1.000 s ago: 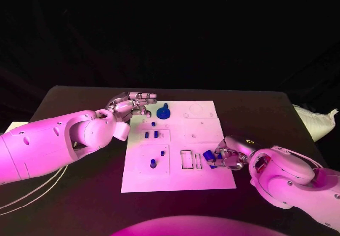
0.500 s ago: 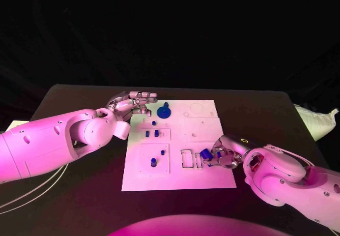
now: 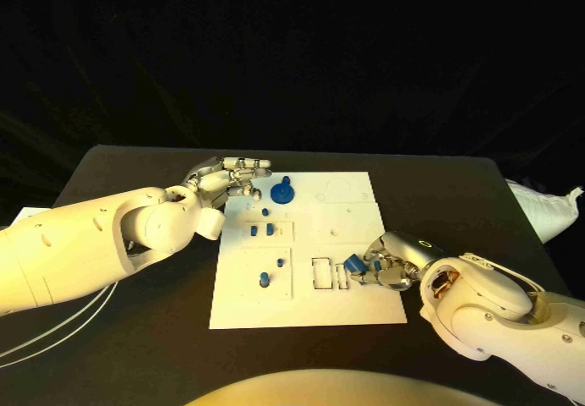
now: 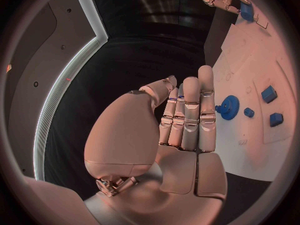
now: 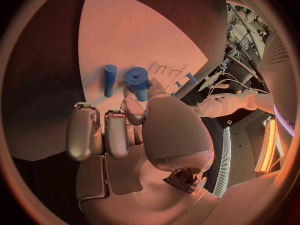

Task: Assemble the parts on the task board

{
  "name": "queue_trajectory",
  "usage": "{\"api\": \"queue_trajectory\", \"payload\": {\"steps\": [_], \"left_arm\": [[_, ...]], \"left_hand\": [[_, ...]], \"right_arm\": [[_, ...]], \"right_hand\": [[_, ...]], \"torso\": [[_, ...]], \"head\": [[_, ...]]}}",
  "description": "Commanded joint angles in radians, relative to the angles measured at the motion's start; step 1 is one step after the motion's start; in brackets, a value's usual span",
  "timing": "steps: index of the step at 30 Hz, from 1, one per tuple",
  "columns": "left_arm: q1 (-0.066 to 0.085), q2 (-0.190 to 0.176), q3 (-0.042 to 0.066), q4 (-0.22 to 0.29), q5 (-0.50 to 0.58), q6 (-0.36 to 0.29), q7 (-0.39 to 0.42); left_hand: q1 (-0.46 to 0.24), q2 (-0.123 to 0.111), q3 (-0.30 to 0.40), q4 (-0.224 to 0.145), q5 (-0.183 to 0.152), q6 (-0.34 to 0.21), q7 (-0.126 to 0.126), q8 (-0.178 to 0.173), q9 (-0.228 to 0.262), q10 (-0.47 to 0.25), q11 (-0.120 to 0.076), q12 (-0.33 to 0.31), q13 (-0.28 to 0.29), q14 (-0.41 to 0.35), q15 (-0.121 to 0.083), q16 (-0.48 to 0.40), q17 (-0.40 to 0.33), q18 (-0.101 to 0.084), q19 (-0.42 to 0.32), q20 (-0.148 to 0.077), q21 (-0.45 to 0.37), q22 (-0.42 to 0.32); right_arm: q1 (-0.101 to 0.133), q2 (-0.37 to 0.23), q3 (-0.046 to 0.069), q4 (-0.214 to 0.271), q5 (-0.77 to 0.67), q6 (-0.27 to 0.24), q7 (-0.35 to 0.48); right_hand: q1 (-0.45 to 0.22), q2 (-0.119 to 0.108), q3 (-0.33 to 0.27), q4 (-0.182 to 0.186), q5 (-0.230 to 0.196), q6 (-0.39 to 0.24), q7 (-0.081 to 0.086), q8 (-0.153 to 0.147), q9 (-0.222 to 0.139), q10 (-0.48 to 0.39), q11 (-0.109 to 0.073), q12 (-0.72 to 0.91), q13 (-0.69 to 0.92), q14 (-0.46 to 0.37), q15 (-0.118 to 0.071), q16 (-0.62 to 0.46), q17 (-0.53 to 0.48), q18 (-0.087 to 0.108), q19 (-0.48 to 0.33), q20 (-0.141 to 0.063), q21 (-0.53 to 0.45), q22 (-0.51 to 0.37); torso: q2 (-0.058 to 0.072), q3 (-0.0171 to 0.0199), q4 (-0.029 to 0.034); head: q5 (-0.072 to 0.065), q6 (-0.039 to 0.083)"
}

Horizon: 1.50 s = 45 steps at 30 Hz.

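The white task board [image 3: 347, 300] lies in the middle of the black table. My right hand [image 3: 388, 269] hovers at the board's right edge and pinches a short blue cylinder [image 3: 356, 266] [image 5: 138, 83] just right of the empty narrow slots [image 3: 328, 273]. A thinner blue peg [image 5: 110, 80] lies on the board beside it. My left hand [image 3: 232, 179] [image 4: 186, 116] hovers at the board's far left corner, fingers straight and holding nothing, next to the blue gear [image 3: 281, 194] [image 4: 229, 107]. Small blue parts [image 3: 261, 229] stand in the left pockets, and two more [image 3: 270, 271] sit lower down.
A white bag [image 3: 543, 209] lies off the table's right edge. Pale cables [image 3: 49, 337] run along the table's left side. Bare black table [image 3: 439, 190] surrounds the board on all sides.
My right hand has shifted a little to the left with the blue cylinder, closer to the narrow slots. The left hand has stayed put.
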Motion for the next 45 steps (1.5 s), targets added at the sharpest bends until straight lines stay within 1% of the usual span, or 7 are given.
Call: {"api": "queue_trajectory", "payload": {"steps": [1, 7, 16, 29, 34, 41, 45], "left_arm": [[0.0, 0.001, 0.0, 0.002, 0.0, 0.021, 0.005], [0.0, 0.003, 0.0, 0.002, 0.0, 0.021, 0.005], [0.0, 0.006, 0.0, 0.002, 0.0, 0.021, 0.005], [0.0, 0.006, 0.0, 0.005, 0.0, 0.019, 0.004], [0.0, 0.006, 0.0, 0.005, 0.0, 0.018, 0.004], [0.0, 0.006, 0.0, 0.005, 0.0, 0.017, 0.003], [0.0, 0.006, 0.0, 0.005, 0.0, 0.017, 0.003]], "left_hand": [[0.0, 0.009, -0.008, -0.001, 0.0, -0.004, 0.001, 0.005, 0.0, -0.007, 0.002, 0.001, -0.001, -0.006, 0.0, -0.003, -0.001, 0.017, -0.005, -0.001, -0.006, -0.001], [0.0, 0.01, -0.01, -0.001, 0.0, -0.005, 0.001, 0.005, 0.0, -0.008, 0.003, 0.002, -0.001, -0.007, 0.0, -0.002, -0.002, 0.017, -0.005, 0.0, -0.006, -0.001], [0.0, 0.01, -0.01, -0.001, 0.0, -0.005, 0.001, 0.005, 0.0, -0.008, 0.003, 0.002, -0.001, -0.007, 0.0, -0.002, -0.002, 0.017, -0.005, 0.0, -0.006, -0.001], [0.0, 0.01, -0.01, -0.001, 0.0, -0.005, 0.001, 0.005, 0.0, -0.008, 0.003, 0.002, -0.001, -0.007, 0.0, -0.002, -0.002, 0.017, -0.005, 0.0, -0.006, -0.001], [0.0, 0.01, -0.01, -0.001, 0.0, -0.005, 0.001, 0.005, 0.0, -0.008, 0.003, 0.002, -0.001, -0.007, 0.0, -0.002, -0.002, 0.017, -0.005, 0.0, -0.006, -0.001], [0.0, 0.01, -0.01, -0.001, 0.0, -0.005, 0.001, 0.005, 0.0, -0.008, 0.003, 0.002, -0.001, -0.007, 0.0, -0.002, -0.002, 0.017, -0.005, 0.0, -0.006, -0.001], [-0.001, 0.01, -0.013, -0.002, 0.0, -0.006, 0.001, 0.005, 0.0, -0.01, 0.003, 0.002, -0.001, -0.008, 0.0, -0.002, -0.003, 0.017, -0.006, 0.0, -0.007, -0.002]], "right_arm": [[0.001, -0.006, 0.002, 0.026, 0.088, -0.094, 0.003], [0.003, 0.001, 0.004, 0.046, 0.149, -0.089, 0.002], [0.005, 0.048, 0.003, 0.031, 0.184, 0.0, -0.01], [0.012, 0.098, 0.003, 0.0, 0.163, 0.049, -0.02], [0.013, 0.106, 0.002, -0.009, 0.151, 0.054, -0.02], [0.015, 0.107, 0.002, -0.016, 0.114, 0.055, -0.022], [0.015, 0.106, 0.002, -0.014, 0.097, 0.05, -0.021]], "right_hand": [[0.038, 0.05, 0.004, 0.004, 0.015, 0.018, -0.014, 0.013, 0.028, 0.009, 0.001, 0.003, 0.003, 0.062, -0.01, 0.005, 0.003, -0.015, 0.003, -0.008, 0.005, 0.001], [0.023, 0.045, 0.001, 0.015, 0.04, 0.017, -0.014, 0.013, 0.037, 0.011, 0.0, 0.001, 0.008, 0.061, -0.01, 0.005, 0.003, -0.016, 0.003, -0.009, 0.005, 0.002], [-0.056, 0.042, -0.041, 0.02, 0.125, 0.017, -0.014, 0.012, 0.059, 0.011, 0.001, -0.017, 0.007, 0.061, -0.009, 0.005, 0.001, -0.016, 0.003, -0.008, 0.005, 0.003], [-0.125, 0.06, -0.086, 0.021, 0.119, 0.02, -0.018, 0.012, 0.08, 0.014, -0.001, -0.03, 0.009, 0.061, -0.011, 0.006, 0.002, -0.016, 0.003, -0.009, 0.005, 0.004], [-0.152, 0.061, -0.118, 0.02, 0.067, 0.019, -0.019, 0.011, 0.093, 0.013, -0.002, -0.042, 0.007, 0.06, -0.012, 0.005, 0.0, -0.015, 0.003, -0.01, 0.004, 0.003], [-0.253, 0.043, -0.209, 0.02, -0.184, 0.004, -0.014, 0.004, 0.115, -0.022, 0.003, -0.134, -0.051, 0.056, -0.008, -0.007, -0.021, -0.014, -0.003, -0.007, -0.003, -0.007], [-0.266, 0.037, -0.22, 0.021, -0.195, 0.002, -0.013, 0.003, 0.119, -0.029, 0.004, -0.156, -0.066, 0.055, -0.007, -0.009, -0.024, -0.013, -0.004, -0.006, -0.005, -0.009]], "torso": [[-0.001, -0.0004, -0.0006], [0.001, 0.0, 0.0023], [0.001, -0.0009, 0.003], [0.0, -0.0016, 0.002], [0.001, -0.0007, 0.0003], [0.0, -0.0005, -0.0007], [0.002, 0.0001, -0.0003]], "head": [[-0.003, 0.002], [-0.005, 0.004], [0.0, 0.003], [0.005, -0.001], [0.007, 0.001], [0.006, 0.001], [0.006, 0.001]]}}
